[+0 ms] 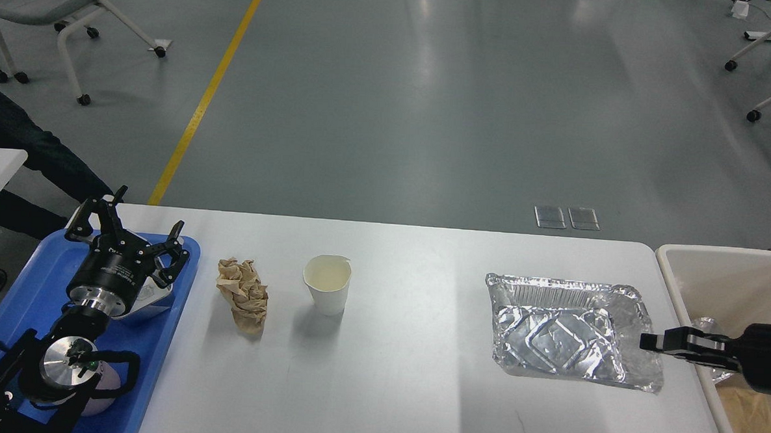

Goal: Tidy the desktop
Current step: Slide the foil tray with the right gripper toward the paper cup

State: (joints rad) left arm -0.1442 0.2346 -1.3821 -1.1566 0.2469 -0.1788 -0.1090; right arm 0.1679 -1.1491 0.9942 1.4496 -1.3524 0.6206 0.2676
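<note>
The white desktop [404,386] holds a crumpled brown paper ball [243,293] and a white paper cup [326,283] standing upright. My right gripper [648,341] comes in from the right edge and is shut on a crinkled foil tray's right rim, near the desktop's right end. The tray is held well up off the desktop, tilted. My left gripper [131,228] is open and empty, with its fingers spread over the far end of a blue tray [24,292] at the left.
A metal container [154,295] sits in the blue tray under my left gripper. A beige bin [721,277] stands off the desktop's right end with crumpled foil and brown paper inside. Chairs stand on the grey floor beyond.
</note>
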